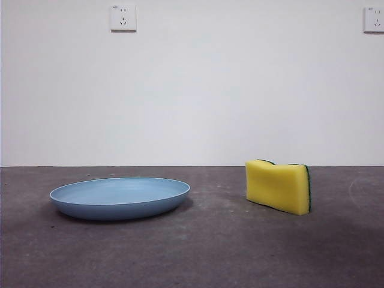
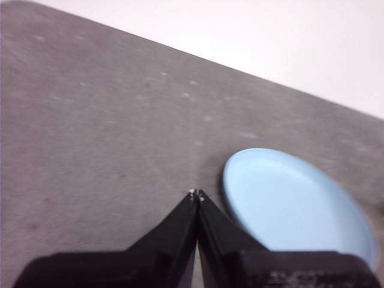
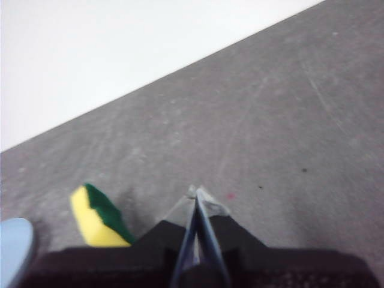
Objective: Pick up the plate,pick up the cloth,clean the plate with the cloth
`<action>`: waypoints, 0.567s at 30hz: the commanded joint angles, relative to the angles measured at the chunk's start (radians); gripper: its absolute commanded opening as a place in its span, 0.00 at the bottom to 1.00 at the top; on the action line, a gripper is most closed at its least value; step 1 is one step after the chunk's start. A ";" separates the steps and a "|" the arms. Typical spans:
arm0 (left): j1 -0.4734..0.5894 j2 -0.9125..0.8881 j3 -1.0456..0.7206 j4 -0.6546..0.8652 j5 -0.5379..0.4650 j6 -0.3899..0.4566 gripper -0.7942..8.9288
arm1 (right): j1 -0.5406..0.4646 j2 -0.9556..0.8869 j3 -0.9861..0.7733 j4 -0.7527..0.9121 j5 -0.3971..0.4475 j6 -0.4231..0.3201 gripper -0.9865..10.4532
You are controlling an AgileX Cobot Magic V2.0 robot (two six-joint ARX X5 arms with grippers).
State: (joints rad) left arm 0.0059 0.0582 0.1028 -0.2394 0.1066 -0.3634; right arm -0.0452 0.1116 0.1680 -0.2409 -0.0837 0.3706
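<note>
Plate and sponge at rest on the bench, both grippers closed and empty.

The wide, shallow, round light-blue plate [image 1: 120, 197] lay flat on the grey, speckled bench [image 1: 204, 252], toward its left side in the front view, and the small yellow sponge with a dark green scouring face [image 1: 278, 186] stood on edge toward the right side, well apart from the plate, with nothing touching either. The left gripper [image 2: 197, 194] was above the bench, well short of the plate, its two black jaws pressed together and holding nothing. The right gripper [image 3: 197, 193] was above bare bench, well away from the sponge, its jaws likewise closed on nothing. Behind the bench's far edge rose a white wall [image 1: 192, 90] with two sockets [image 1: 123, 18].
</note>
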 commanded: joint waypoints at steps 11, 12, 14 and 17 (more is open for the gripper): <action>0.002 0.409 0.436 -0.147 0.078 0.114 0.07 | 0.001 0.465 0.479 -0.248 -0.131 -0.145 0.08; 0.002 0.446 0.468 -0.164 0.093 0.133 0.08 | 0.001 0.497 0.510 -0.271 -0.152 -0.163 0.08; 0.002 0.514 0.526 -0.200 0.125 0.160 0.08 | 0.002 0.569 0.579 -0.325 -0.192 -0.204 0.09; 0.002 0.608 0.598 -0.251 0.184 0.184 0.08 | 0.002 0.656 0.655 -0.390 -0.253 -0.254 0.09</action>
State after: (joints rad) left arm 0.0059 0.6437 0.6910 -0.4812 0.2718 -0.2199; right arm -0.0452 0.7513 0.8085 -0.6220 -0.3222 0.1696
